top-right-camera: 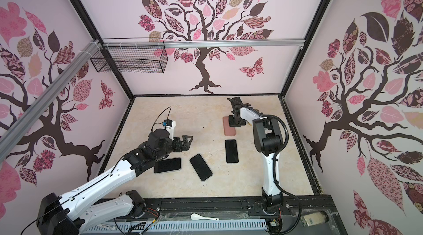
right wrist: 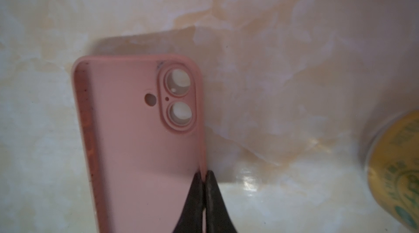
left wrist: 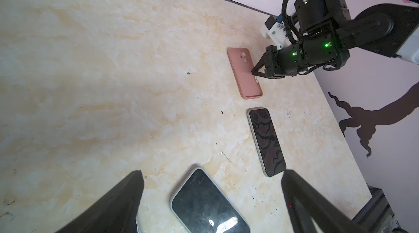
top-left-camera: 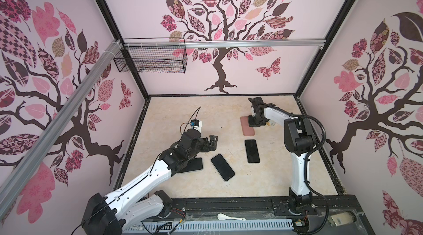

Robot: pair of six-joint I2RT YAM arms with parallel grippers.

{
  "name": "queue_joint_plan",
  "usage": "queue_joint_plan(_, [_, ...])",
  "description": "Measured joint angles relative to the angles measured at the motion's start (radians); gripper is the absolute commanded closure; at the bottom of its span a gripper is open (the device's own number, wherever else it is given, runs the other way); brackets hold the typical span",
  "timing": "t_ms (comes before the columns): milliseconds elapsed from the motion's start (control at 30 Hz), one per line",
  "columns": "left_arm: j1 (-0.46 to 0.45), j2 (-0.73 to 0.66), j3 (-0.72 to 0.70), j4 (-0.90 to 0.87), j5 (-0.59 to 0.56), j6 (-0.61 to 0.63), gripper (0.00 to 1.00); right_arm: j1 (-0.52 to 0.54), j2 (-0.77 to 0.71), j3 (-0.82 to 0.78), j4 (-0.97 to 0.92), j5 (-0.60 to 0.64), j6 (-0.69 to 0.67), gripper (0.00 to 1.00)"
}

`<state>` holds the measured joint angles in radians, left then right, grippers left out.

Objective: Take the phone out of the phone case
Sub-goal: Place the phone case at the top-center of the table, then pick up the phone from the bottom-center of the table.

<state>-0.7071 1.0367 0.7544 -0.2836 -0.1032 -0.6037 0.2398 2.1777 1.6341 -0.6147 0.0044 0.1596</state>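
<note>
Case (right wrist: pixel 136 152), pink, lies flat on the table (top-left-camera: pixel 183 117) toward the back, right of centre, open side up. It is empty: bare table shows through both lens holes. The right gripper (right wrist: pixel 205 175) is pinched shut on the thin side wall of the case, fingertips pressed together with only the rim between them. Three bare phones lie face up nearer the front, none in a case. The right phone (top-left-camera: pixel 252 151) sits just in front of the case, apart from it and lined up with it. The middle phone (top-left-camera: pixel 222 167) lies at a slant, well clear of the case. The left phone (top-right-camera: pixel 168 165) is partly hidden under the left arm's wrist. The left gripper (left wrist: pixel 212 175) hangs above the table over the middle phone with its jaws wide apart, holding nothing. A wire basket (top-left-camera: pixel 160 62) hangs on the back-wall rail; its contents cannot be made out. A yellow can (right wrist: pixel 399 170), blurred, stands near the right gripper on the side away from the case; what it holds is hidden. On the front ledge lie a white spoon (top-left-camera: pixel 230 217) and, at the right end, a jar (top-left-camera: pixel 342 219) on its side. Nothing stands between the case and the phones.
</note>
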Motion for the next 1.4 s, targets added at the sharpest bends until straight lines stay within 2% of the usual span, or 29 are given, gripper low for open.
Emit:
queue_joint_plan(300, [0.0, -0.021, -0.001, -0.002, 0.002, -0.006, 0.02, 0.0, 0.0, 0.016, -0.024, -0.008, 0.007, 0.61])
queue_joint_plan(433, [0.0, -0.025, -0.001, -0.034, 0.011, 0.002, 0.02, 0.0, -0.013, 0.039, -0.04, -0.025, 0.023, 0.46])
queue_joint_plan(533, [0.0, -0.032, -0.001, -0.062, 0.038, 0.011, 0.02, 0.012, -0.066, 0.015, -0.032, -0.038, 0.043, 0.36])
queue_joint_plan(633, [0.0, -0.053, -0.001, -0.102, 0.06, 0.012, 0.02, 0.04, -0.186, -0.078, -0.004, -0.037, 0.068, 0.31])
queue_joint_plan(800, [0.0, -0.105, -0.019, -0.159, 0.103, -0.016, 0.02, 0.207, -0.426, -0.278, 0.051, -0.021, 0.112, 0.24])
queue_joint_plan(1000, [-0.001, -0.227, -0.141, -0.201, 0.136, -0.113, 0.02, 0.443, -0.602, -0.481, 0.101, 0.003, 0.169, 0.2])
queue_joint_plan(1133, [-0.001, -0.319, -0.206, -0.237, 0.127, -0.182, 0.02, 0.529, -0.646, -0.558, 0.101, 0.02, 0.216, 0.17])
queue_joint_plan(1267, [0.011, -0.395, -0.262, -0.257, 0.121, -0.245, 0.02, 0.599, -0.646, -0.569, 0.106, 0.031, 0.252, 0.11])
queue_joint_plan(1400, [0.1, -0.439, -0.284, -0.282, 0.157, -0.276, 0.02, 0.678, -0.6, -0.539, 0.105, 0.051, 0.268, 0.06])
